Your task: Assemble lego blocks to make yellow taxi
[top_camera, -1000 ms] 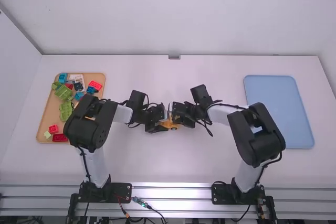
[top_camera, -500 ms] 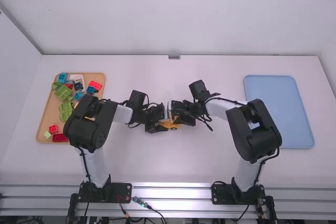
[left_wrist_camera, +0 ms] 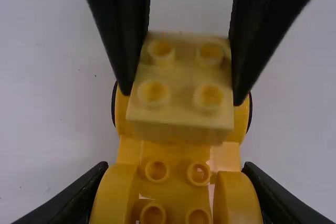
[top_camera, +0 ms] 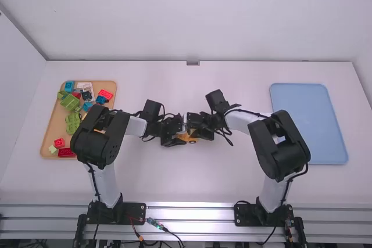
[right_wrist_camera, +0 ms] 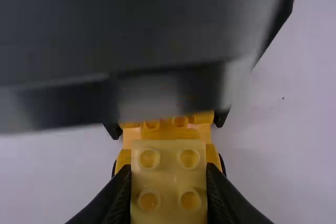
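Your left pincer [left_wrist_camera: 176,192] clamps the orange chassis [left_wrist_camera: 177,181], your right pincer [right_wrist_camera: 168,174] the yellow block [right_wrist_camera: 169,186]. Lowering off-line could seat it crooked.

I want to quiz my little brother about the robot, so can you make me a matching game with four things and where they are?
Things:
1. Pale block
2. Car
3. Blue tray
4. Green blocks

Places:
A. In the tan tray
B. Between the fingers of the left end effector
C. At the right side of the table
D. Between the fingers of the right end effector

Right pairs: 1-D, 2-B, 3-C, 4-A
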You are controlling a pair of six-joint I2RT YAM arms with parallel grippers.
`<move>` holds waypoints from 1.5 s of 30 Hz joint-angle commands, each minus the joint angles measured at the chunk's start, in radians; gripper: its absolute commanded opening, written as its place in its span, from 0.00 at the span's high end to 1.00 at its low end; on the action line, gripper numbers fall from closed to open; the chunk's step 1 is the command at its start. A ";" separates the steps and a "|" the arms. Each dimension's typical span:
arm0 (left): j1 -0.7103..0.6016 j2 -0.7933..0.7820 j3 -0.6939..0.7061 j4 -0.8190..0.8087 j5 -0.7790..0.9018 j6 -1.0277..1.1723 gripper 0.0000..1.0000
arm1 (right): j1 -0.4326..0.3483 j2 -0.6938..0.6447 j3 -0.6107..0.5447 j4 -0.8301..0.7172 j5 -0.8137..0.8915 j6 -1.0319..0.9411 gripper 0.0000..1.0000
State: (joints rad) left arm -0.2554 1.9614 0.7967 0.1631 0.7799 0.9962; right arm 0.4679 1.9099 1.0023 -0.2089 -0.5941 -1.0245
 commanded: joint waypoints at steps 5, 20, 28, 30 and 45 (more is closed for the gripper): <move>-0.006 0.035 -0.031 -0.024 -0.144 -0.013 0.98 | 0.029 0.022 -0.003 0.003 0.043 0.028 1.00; -0.006 0.035 -0.031 -0.024 -0.144 -0.013 0.98 | 0.018 0.022 -0.004 -0.021 0.072 0.034 1.00; -0.006 0.035 -0.031 -0.023 -0.144 -0.013 0.98 | 0.017 0.022 -0.016 -0.011 0.095 0.034 1.00; -0.006 0.035 -0.031 -0.024 -0.144 -0.013 0.98 | 0.017 0.022 -0.016 -0.015 0.108 0.034 1.00; -0.001 0.035 -0.031 -0.024 -0.141 -0.013 0.98 | -0.078 0.022 -0.023 -0.037 -0.144 -0.109 1.00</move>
State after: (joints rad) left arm -0.2546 1.9614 0.7963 0.1654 0.7792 0.9939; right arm 0.4026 1.9099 0.9928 -0.2401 -0.6640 -1.0904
